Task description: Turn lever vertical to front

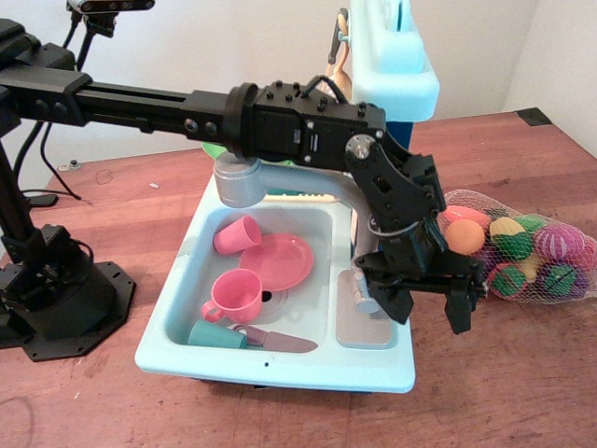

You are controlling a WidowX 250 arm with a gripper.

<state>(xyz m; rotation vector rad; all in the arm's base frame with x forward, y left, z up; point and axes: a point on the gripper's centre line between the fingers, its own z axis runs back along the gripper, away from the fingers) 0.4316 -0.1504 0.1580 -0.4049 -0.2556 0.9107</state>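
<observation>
The lever (365, 298) is a short grey stub with a rounded end, low on the grey faucet column (366, 241), above the flat grey base plate (362, 329). It points toward the front. My gripper (431, 319) is open and empty, fingers pointing down. Its left finger (401, 303) stands just right of the lever, close to it or touching; I cannot tell which. Its right finger (460, 313) hangs over the table past the sink's right rim. The long grey spout with its cylinder head (235, 181) reaches left over the basin.
The light-blue sink (177, 317) holds a pink cup (237, 233), pink plate (278, 262), pink mug (238, 297), teal cup (215, 334) and toy knife (281, 343). A net bag of toy vegetables (519, 254) lies right of the gripper. A light-blue shelf (399, 65) stands behind.
</observation>
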